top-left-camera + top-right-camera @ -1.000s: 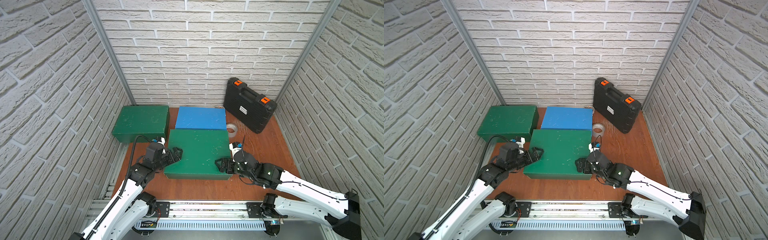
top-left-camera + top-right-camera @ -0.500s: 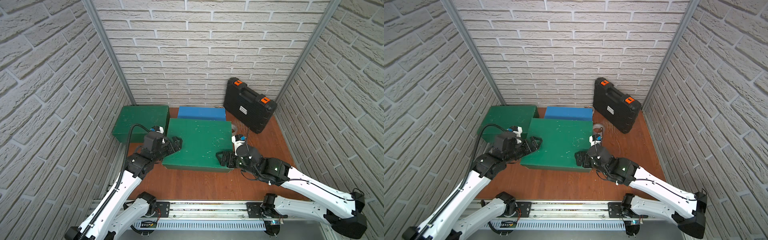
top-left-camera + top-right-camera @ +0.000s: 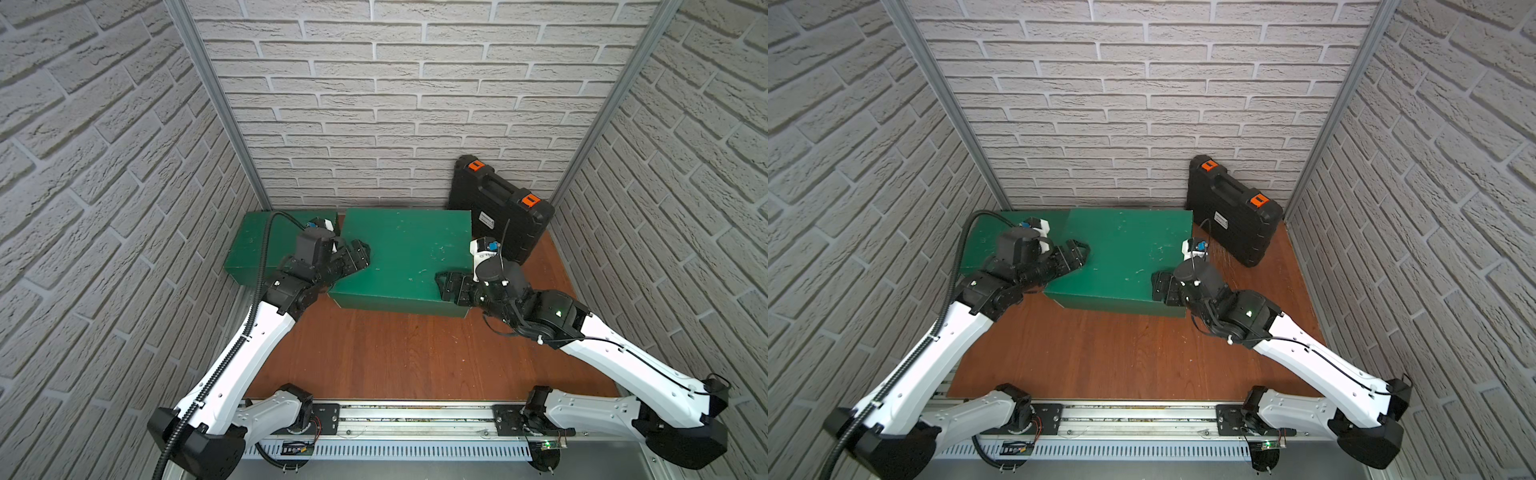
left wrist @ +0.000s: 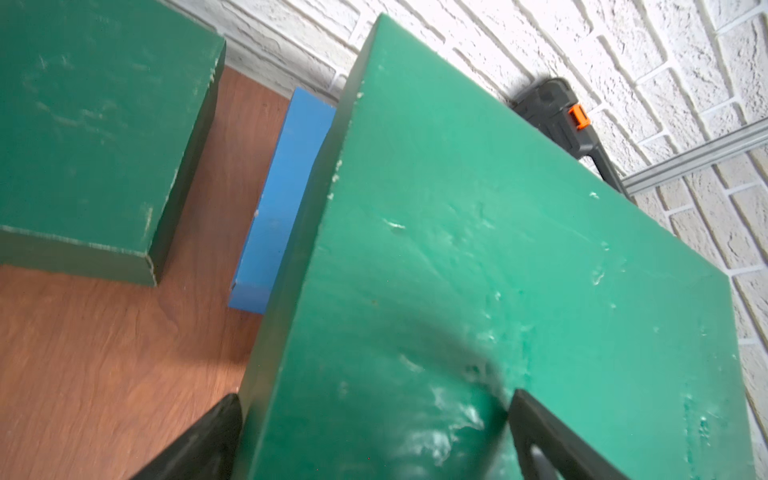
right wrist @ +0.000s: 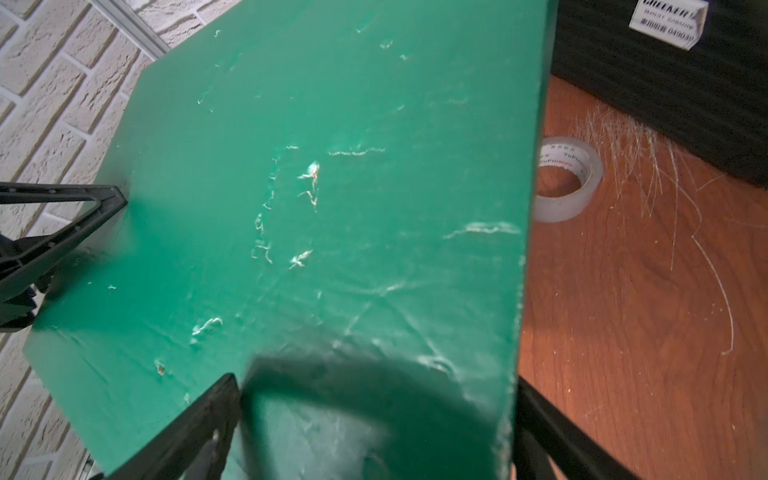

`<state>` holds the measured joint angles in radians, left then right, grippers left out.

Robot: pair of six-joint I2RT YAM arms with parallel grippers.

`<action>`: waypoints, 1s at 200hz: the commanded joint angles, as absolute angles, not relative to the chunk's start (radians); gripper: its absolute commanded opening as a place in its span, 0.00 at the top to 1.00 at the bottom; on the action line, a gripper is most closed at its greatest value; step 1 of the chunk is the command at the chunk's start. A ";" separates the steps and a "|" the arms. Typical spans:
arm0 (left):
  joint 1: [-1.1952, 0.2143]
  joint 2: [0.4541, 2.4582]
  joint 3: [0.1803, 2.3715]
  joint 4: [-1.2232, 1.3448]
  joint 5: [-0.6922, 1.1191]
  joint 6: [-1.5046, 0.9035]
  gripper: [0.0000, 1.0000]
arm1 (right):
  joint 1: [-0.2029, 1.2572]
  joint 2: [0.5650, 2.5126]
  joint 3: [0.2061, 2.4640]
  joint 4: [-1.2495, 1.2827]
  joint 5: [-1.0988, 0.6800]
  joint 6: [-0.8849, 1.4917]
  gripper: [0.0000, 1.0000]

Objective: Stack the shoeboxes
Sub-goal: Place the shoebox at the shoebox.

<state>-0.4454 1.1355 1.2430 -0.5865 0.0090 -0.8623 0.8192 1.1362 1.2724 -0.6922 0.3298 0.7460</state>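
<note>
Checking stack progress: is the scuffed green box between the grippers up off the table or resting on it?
Up: the scuffed dark green cardboard shoebox hangs above the bright blue shoebox.

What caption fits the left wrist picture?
Two black fingers grip a scuffed green shoebox lifted above a blue shoebox.

Both arms have white link shells with black joints and black bases on a silver rail. Behind the left arm's black fingers (image 3: 360,253) runs a ribbed black cable. Behind the right arm's black fingers (image 3: 451,286), a green light glows on a joint.
</note>
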 commanded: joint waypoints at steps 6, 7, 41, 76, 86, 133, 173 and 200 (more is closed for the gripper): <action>-0.471 1.215 1.332 -0.408 0.213 -0.882 0.02 | 0.769 1.250 1.319 -0.462 0.014 0.650 0.05; -0.470 1.219 1.336 -0.405 0.214 -0.881 0.02 | 0.765 1.253 1.320 -0.461 0.009 0.650 0.05; -0.438 1.342 1.428 -0.357 0.255 -0.862 0.02 | 0.682 1.366 1.396 -0.446 -0.050 0.617 0.05; -0.365 1.507 1.552 -0.392 0.340 -0.871 0.02 | 0.596 1.502 1.484 -0.433 -0.143 0.614 0.05; -0.343 1.547 1.569 -0.386 0.374 -0.885 0.02 | 0.576 1.536 1.510 -0.436 -0.156 0.611 0.05; -0.294 1.676 1.602 -0.324 0.434 -0.904 0.02 | 0.499 1.705 1.600 -0.435 -0.205 0.609 0.06; -0.270 1.755 1.620 -0.305 0.462 -0.913 0.02 | 0.444 1.809 1.649 -0.468 -0.268 0.604 0.09; -0.267 1.796 1.637 -0.308 0.469 -0.909 0.02 | 0.411 1.831 1.628 -0.457 -0.259 0.609 0.09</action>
